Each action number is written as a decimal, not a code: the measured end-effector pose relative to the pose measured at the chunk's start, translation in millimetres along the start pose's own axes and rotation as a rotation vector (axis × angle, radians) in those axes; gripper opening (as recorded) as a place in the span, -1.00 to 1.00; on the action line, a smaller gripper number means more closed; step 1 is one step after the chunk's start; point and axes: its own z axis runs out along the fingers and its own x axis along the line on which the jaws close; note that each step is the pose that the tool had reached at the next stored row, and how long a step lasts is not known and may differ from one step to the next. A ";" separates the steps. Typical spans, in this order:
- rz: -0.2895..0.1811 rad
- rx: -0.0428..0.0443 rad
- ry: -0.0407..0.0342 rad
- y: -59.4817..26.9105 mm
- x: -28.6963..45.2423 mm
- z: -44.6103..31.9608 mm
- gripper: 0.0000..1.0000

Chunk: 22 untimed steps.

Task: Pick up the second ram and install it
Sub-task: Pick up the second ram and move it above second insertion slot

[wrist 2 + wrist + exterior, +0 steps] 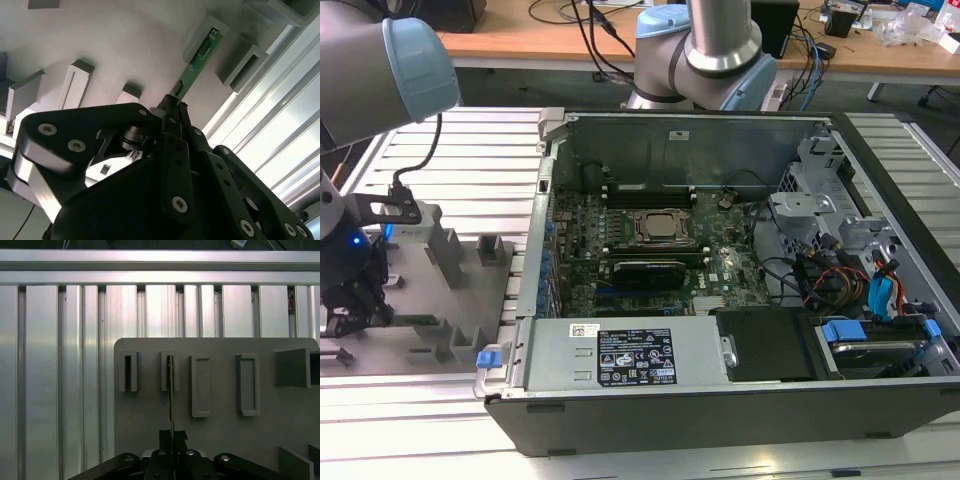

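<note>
I find the black tool (171, 106) clamped on the thin green circuit-board stick (195, 67). Its far end enters a grey block (196, 37).

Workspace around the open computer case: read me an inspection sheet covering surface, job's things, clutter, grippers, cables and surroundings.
Surface: ribbed aluminium table carrying a grey fixture plate and an open computer case.
Job's things: second ram, green, far end sitting in a fixture block slot.
Clutter: plastic bag and loose cables on the desk behind.
Grippers: gripper over the fixture plate, jaws shut on the second ram.
Cables: black cable running to the wrist; coloured wires inside the case.
Surroundings: wooden desk behind; arm base.
</note>
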 end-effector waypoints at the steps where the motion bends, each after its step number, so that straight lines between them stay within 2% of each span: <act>1: 0.000 0.0000 0.0000 0.1 0.0 -1.9 -0.73; 22: 0.000 0.0000 0.0000 1.4 -0.7 -31.0 -0.73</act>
